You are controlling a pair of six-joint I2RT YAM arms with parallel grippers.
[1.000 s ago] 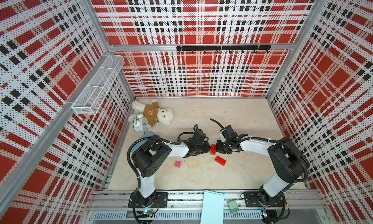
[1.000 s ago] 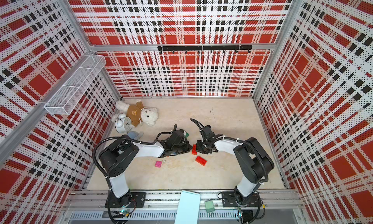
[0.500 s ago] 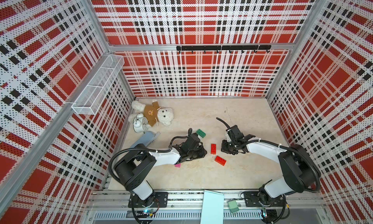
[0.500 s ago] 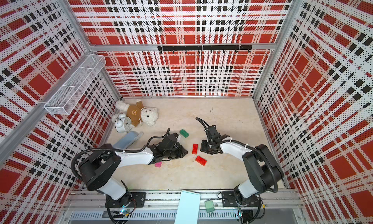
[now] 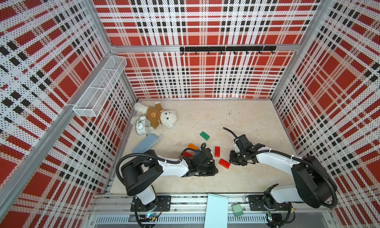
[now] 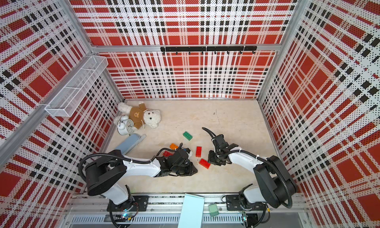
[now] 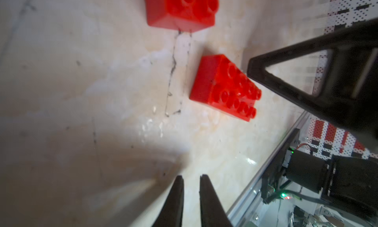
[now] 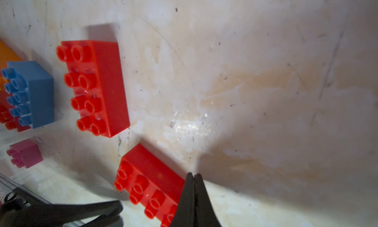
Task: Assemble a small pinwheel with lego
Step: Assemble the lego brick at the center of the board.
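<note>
so from where i'm standing there's no pinwheel yet, the lego is all loose on the table. the green brick sits off on its own toward the back and the orange brick is a bit nearer. the blue brick and pink square are tucked in by the left arm's wrist. two reds lie between the arms, the far red brick and the near red brick.

the right gripper is pinched fully closed with nothing in it. its tip is right at the end of the near red brick, can't tell if it's touching. the left gripper shows just a sliver of gap, and it's empty too.

my guess is this is the gathering and lining-up stage. the next move is closing in on the near red brick with both grippers, one from each side, and turning it straight, in line with the far red one.
</note>
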